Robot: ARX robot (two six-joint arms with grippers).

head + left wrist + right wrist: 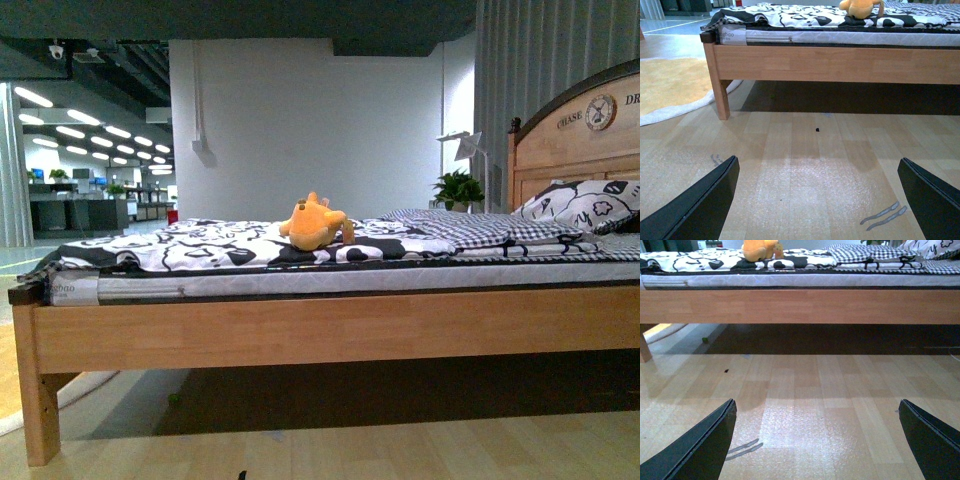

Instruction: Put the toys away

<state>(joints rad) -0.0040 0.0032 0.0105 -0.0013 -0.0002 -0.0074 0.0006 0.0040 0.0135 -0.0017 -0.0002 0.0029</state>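
- The left end effector is held low over the wooden floor. Its two dark fingers are spread wide apart and nothing is held between them.
- The right end effector is likewise spread wide over the floor and is empty, with its dark fingers well apart.
- A small dark speck is seen on the floor ahead of both end effectors, short of the bed.
- Ahead of the left end effector and off to its outer side, the edge of a pale rug is seen beside the bed leg.
- Further ahead and higher than both end effectors, the wooden bed frame is set broadside, with a mattress on it under a black-and-white patterned cover.
- The orange plush toy is lying on that cover, well apart from both end effectors, above them and roughly between their two lines.
- The toy is seen to be wider than tall, so its long axis is laid roughly along the length of the bed. A small nub is pointed upward. Which end is the head cannot be told.
- Beyond the toy, toward the right end effector's side, a checked blanket and a patterned pillow are laid before the wooden headboard.
- Farthest off, a potted plant is seen by the white wall.
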